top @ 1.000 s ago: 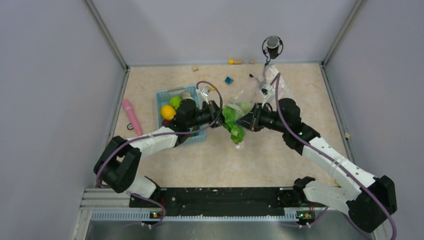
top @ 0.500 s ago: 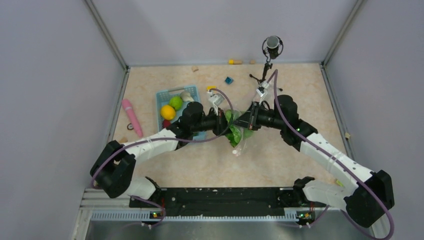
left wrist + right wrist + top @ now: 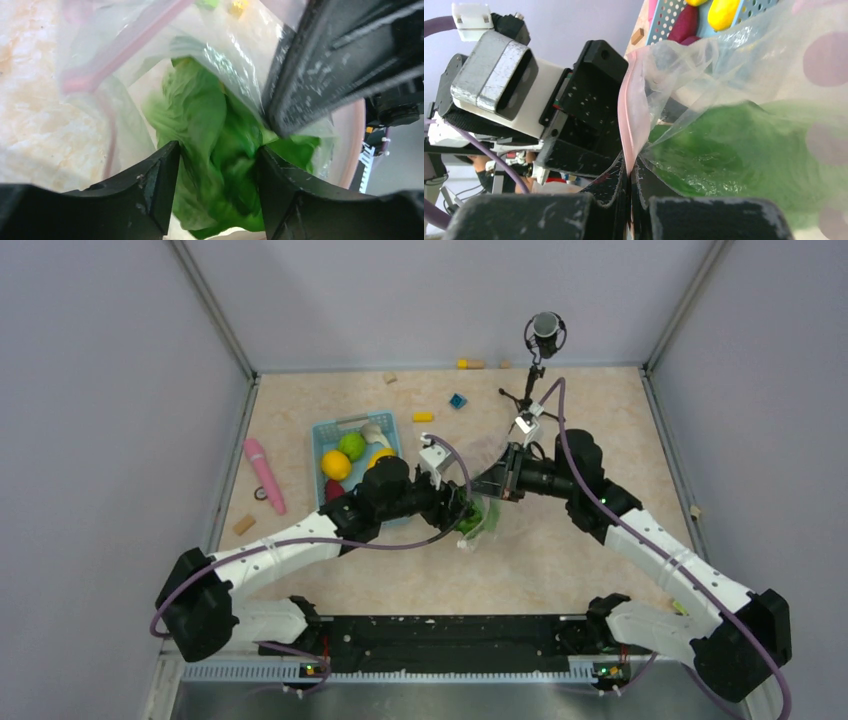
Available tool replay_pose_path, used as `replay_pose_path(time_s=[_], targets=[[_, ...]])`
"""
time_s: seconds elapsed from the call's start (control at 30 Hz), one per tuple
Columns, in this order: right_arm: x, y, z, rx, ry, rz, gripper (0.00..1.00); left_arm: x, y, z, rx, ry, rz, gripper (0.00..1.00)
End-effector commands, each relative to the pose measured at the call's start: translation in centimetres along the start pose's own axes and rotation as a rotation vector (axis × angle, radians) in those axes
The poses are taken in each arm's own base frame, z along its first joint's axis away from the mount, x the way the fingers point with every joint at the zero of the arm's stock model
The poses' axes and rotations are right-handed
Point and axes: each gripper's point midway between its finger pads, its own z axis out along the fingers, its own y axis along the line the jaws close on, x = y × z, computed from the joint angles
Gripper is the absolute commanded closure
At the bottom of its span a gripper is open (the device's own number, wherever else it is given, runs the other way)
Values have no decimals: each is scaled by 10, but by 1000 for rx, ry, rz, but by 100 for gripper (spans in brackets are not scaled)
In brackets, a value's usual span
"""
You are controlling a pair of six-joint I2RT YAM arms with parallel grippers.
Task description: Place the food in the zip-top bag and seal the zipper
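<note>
The clear zip-top bag [image 3: 734, 65] hangs mid-table from my right gripper [image 3: 631, 162], which is shut on its pink zipper [image 3: 631, 115]. Seen from above, that gripper [image 3: 500, 480] holds the bag's mouth toward the left arm. My left gripper [image 3: 217, 155] is pushed into the mouth with its jaws apart, and the green lettuce [image 3: 210, 130] sits loose between them inside the bag. From overhead the lettuce [image 3: 470, 523] shows just past the left gripper [image 3: 468, 512]. A lime [image 3: 351, 445], an orange citrus [image 3: 336, 465] and a red-purple piece [image 3: 333, 490] lie in the basket.
The light blue basket [image 3: 330, 430] stands left of centre, under the left forearm. A pink stick [image 3: 264, 473] lies near the left wall. Small blocks [image 3: 423, 417] are scattered at the back. A microphone stand [image 3: 543, 330] rises at the back right.
My left arm carried the lettuce into the bag's mouth, and its jaws have spread apart. The right gripper kept its hold on the zipper edge and shifted only slightly.
</note>
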Motion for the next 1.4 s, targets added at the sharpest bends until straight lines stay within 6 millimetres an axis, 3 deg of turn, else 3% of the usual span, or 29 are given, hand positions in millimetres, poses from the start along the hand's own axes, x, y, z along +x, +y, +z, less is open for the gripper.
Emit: replay_pose_path(time_s=[0.0,0.2,0.3,0.43,0.6,0.7,0.83,0.93,1.13,1.23,1.3,1.37], targets=[[-21,9,-11,-9,-92,-13,100,-47,-13,-25,-18,-115,-19,33],[-33,2,-20,9,-140,-7,100,-56,-29,-64,3,-184,-50,11],[-36,6,-21,-5,-140,-16,100,-63,-26,-78,-29,-255,-75,2],[-39,16,-21,-41,-126,-36,100,-64,-2,-83,-171,-275,-132,2],[-44,24,-21,-57,-128,-49,100,-41,42,-73,-413,-186,-207,2],[-45,24,-20,-59,-124,-50,100,-32,50,-65,-441,-158,-219,13],[-44,23,-19,-61,-111,-44,100,-30,54,-63,-456,-157,-215,43],[-44,25,-19,-66,-110,-45,100,-30,56,-61,-463,-159,-211,60],[-45,30,-21,-81,-107,-53,100,-31,43,-44,-366,-135,-206,61],[-47,30,-22,-82,-107,-54,100,-34,39,-40,-345,-137,-206,75],[-46,29,-22,-83,-102,-51,100,-38,35,-37,-319,-143,-202,99],[-45,28,-23,-90,-91,-49,100,-42,32,-37,-302,-148,-192,100]])
